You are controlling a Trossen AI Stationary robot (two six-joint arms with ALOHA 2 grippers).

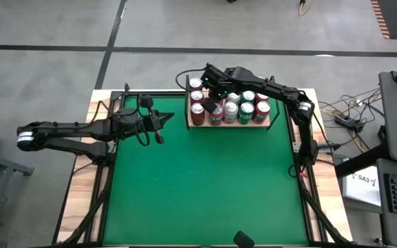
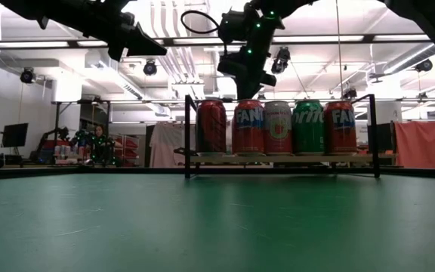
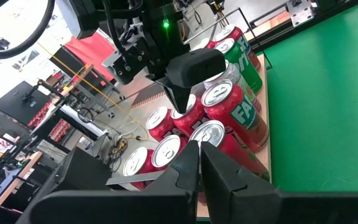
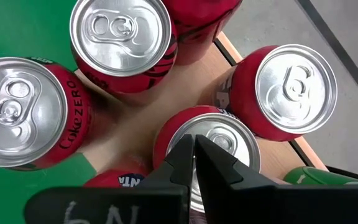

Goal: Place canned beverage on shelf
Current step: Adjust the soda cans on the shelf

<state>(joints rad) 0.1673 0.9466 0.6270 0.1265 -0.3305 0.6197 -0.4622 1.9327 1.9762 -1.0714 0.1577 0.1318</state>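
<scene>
Placing step apparently finished; cans lined up on the shelf [image 1: 229, 125].

Right gripper [image 1: 211, 105] closed and empty, poised over a red can [image 4: 207, 149] on the shelf board. Left gripper [image 1: 160, 121] closed, idle over the green counter [image 1: 205, 186]. Next: lifting clear without nudging neighbours.

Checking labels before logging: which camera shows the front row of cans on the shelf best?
The low view: five cans stand side on along the shelf, labels readable. The high view shows them from above; the left wrist view sees them slanted; the right wrist view shows lids.
</scene>
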